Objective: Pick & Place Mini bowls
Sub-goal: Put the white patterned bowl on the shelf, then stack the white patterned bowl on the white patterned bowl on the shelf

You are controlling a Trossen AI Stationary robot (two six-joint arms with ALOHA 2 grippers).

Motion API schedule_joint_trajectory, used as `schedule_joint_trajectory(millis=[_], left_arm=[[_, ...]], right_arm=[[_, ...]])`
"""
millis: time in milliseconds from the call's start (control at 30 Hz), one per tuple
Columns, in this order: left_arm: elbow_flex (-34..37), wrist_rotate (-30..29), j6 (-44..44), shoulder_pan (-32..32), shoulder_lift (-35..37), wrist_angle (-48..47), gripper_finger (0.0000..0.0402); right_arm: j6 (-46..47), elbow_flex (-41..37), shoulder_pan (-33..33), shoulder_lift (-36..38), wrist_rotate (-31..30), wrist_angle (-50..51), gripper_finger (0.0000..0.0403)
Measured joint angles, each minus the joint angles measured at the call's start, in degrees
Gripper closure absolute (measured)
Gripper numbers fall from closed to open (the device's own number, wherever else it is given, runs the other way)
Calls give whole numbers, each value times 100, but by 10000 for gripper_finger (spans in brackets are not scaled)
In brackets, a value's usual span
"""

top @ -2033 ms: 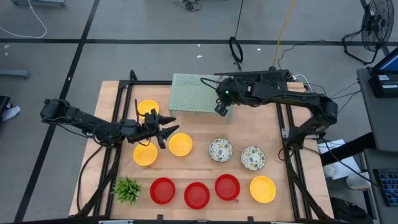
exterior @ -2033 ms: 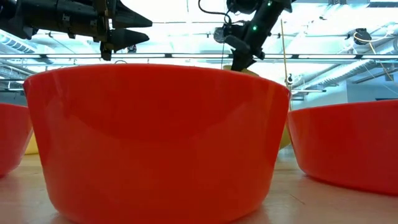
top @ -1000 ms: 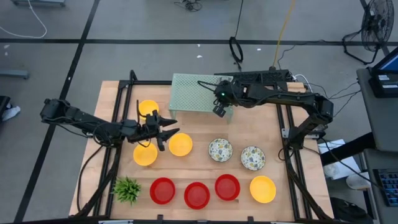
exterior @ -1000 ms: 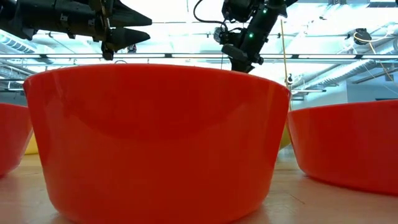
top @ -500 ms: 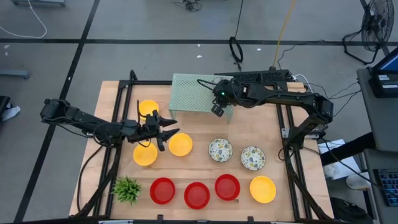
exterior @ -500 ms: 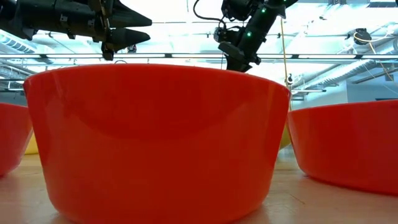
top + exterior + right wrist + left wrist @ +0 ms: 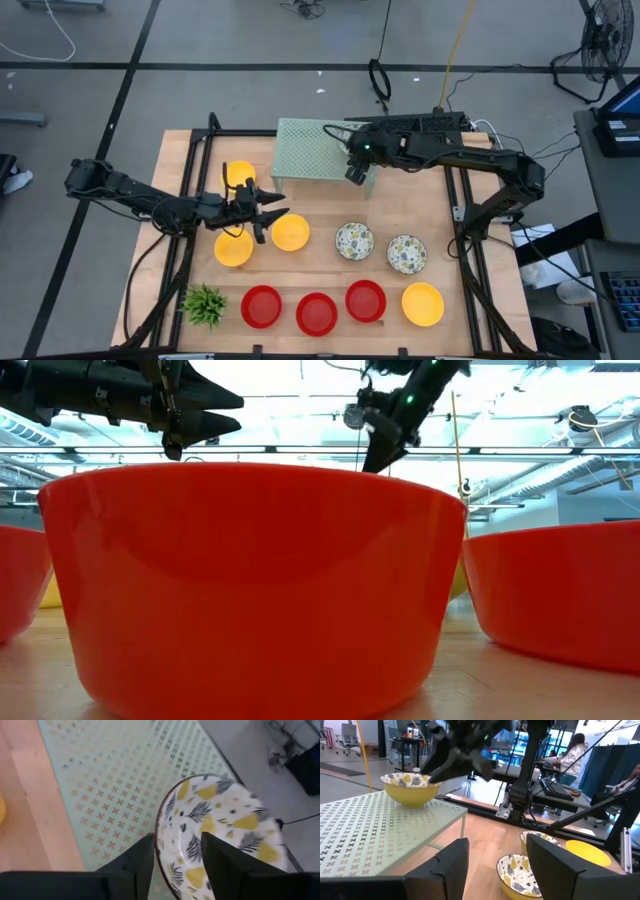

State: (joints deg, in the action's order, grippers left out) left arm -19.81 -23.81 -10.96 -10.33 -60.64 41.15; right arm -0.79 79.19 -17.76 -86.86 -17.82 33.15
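A whitish leaf-patterned mini bowl (image 7: 411,787) stands upright on the pale green mesh stand (image 7: 312,150), near its right far corner. It also shows in the right wrist view (image 7: 225,830). My right gripper (image 7: 356,173) hangs over it, open, with one finger inside the bowl's rim and one outside. My left gripper (image 7: 266,214) is open and empty, above the table between three yellow bowls (image 7: 290,232). Two patterned bowls (image 7: 354,240), three red bowls (image 7: 316,313) and one more yellow bowl (image 7: 422,304) rest on the table. My right gripper comes from above, slanting down, with its fingers astride the patterned bowl's rim (image 7: 161,837) on the side toward the stand's edge. I cannot tell whether the fingers touch the rim. The bowl rests on the stand by its base.
A small green spiky plant (image 7: 204,303) stands at the near left. Black frame rails (image 7: 190,180) run along both table sides. Most of the mesh stand's top is bare. In the low view a red bowl (image 7: 250,590) fills the foreground. People sit at desks beyond the table.
My right gripper has gone up a little and slightly toward the table's right edge, over the stand's corner. The patterned bowl stays on the stand.
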Motion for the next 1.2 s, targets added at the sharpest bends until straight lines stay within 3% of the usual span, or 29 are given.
schedule_joint_trajectory(millis=[167,367,433,800,1000,1200], left_arm=[[0,0,-7,0,0,-83,201],[0,0,-90,0,2,-118,201],[0,0,-101,0,2,-120,201],[0,0,-272,0,2,-203,201],[0,-2,-289,0,2,-203,201],[0,-2,-288,0,2,-204,201]], right_arm=[[138,6,150,698,54,84,232],[1551,6,702,1108,1893,891,232],[2061,-60,1084,1114,2193,1129,232],[4564,-1936,3127,1107,2218,399,242],[5449,-2963,3507,1107,2237,-678,243],[5988,-3159,3730,1109,2248,-655,243]])
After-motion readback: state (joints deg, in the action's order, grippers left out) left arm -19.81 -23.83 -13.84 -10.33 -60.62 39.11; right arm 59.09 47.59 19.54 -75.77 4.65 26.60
